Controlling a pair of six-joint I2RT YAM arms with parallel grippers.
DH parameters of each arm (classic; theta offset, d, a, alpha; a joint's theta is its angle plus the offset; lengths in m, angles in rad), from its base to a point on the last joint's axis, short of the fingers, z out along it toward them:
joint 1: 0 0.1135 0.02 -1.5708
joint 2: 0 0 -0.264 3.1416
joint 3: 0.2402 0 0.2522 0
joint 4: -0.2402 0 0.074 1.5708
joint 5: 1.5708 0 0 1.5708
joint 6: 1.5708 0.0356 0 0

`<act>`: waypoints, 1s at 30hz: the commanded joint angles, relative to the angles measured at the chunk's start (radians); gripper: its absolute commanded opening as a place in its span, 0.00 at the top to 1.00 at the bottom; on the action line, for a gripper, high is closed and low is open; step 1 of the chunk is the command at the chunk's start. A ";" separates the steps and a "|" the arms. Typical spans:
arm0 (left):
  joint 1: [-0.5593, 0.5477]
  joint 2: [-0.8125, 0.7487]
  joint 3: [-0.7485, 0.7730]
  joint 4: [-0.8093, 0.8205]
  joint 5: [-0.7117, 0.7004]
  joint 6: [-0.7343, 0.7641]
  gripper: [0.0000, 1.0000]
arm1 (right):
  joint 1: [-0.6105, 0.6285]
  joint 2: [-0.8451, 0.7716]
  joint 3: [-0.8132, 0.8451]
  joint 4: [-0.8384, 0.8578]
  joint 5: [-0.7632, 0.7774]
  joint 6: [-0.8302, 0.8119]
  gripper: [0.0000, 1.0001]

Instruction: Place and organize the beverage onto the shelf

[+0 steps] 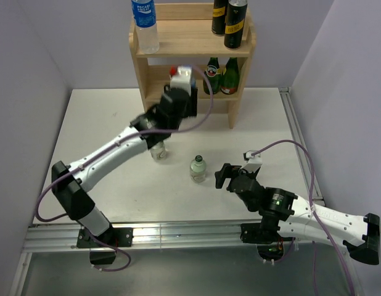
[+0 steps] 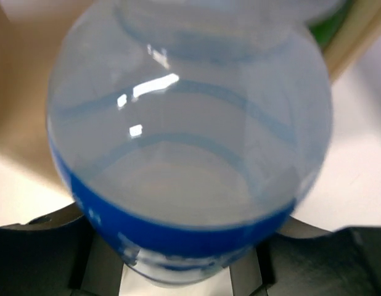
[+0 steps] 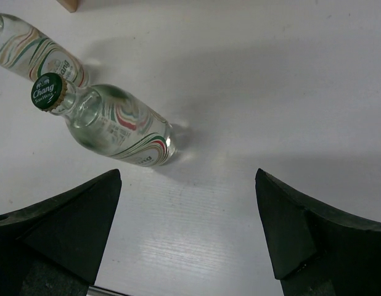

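Left jaws: I grip a blue-labelled water bottle [image 2: 190,160].
Right jaws: I hold them open; Chang bottle [image 3: 113,126] upper left.

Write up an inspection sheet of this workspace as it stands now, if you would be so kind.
Surface: white table, no spills seen.
Job's things: shelf carries one water bottle and two dark cans on its top board. A second water bottle is held near the lower tier. Two green-capped bottles stand upright on the table.
Clutter: two dark green glass bottles on the lower tier.
Grippers: left gripper shut on the second water bottle. Right gripper open and empty, near one green-capped bottle.
Cables: purple cables run along both arms, no snag seen.
Surroundings: pale walls, metal rail at the near edge.
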 commanded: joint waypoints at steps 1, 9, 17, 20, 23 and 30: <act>0.030 0.025 0.444 -0.174 -0.022 0.097 1.00 | 0.008 -0.013 -0.010 0.033 0.021 -0.003 0.04; 0.073 0.230 1.091 -0.288 0.016 0.179 1.00 | 0.008 -0.047 -0.019 0.033 0.023 0.000 0.04; 0.088 0.238 1.142 -0.154 0.033 0.254 1.00 | 0.006 -0.061 -0.024 0.036 0.026 0.000 0.04; 0.090 0.238 1.125 -0.081 0.033 0.281 1.00 | 0.008 -0.066 -0.027 0.039 0.024 -0.001 0.04; 0.090 0.241 1.119 -0.027 0.027 0.304 1.00 | 0.008 -0.070 -0.029 0.041 0.019 -0.003 0.04; 0.090 0.292 1.141 0.087 0.011 0.380 1.00 | 0.008 -0.076 -0.032 0.045 0.013 -0.008 0.04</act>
